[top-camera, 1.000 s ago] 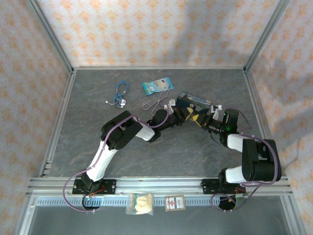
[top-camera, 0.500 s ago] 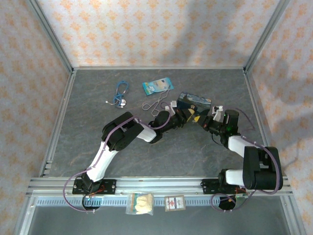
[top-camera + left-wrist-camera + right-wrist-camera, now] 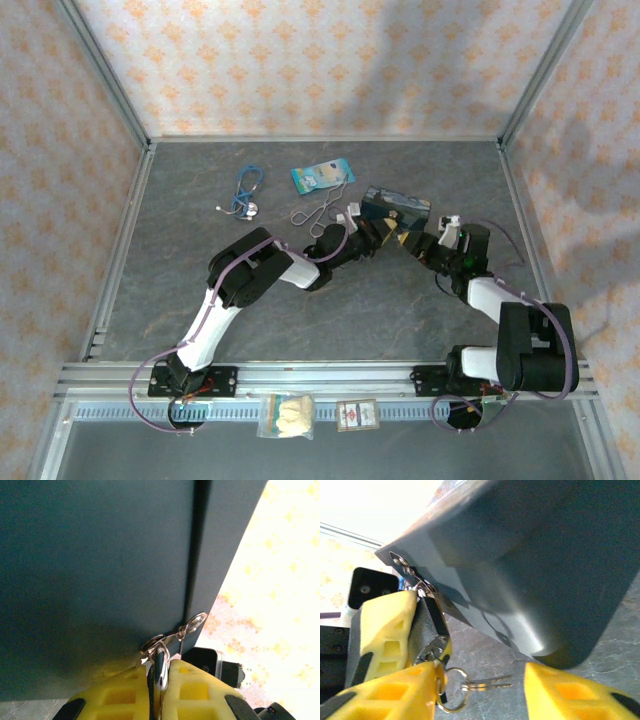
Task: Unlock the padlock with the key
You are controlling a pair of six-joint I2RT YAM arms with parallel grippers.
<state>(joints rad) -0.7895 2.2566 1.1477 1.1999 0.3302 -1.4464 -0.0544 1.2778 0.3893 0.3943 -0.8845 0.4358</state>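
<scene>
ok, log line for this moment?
left gripper shut on padlock at tin | right gripper open, key between jaws

The left arm (image 3: 207, 325) and right arm (image 3: 488, 295) share white links, black joints and purple cables (image 3: 135, 385). The left hand (image 3: 156, 680) and right hand (image 3: 480, 690) have yellow moulded fingers (image 3: 195, 690), seemingly with square recesses.

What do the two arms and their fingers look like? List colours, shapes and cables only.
The left arm and the right arm are built alike: white tubular links joined by bulky black joint housings. A thin purple cable loops out from each base and runs along the arm. The left fingers and the right fingers are bright yellow moulded blocks with rectangular recesses and dark insets.
</scene>
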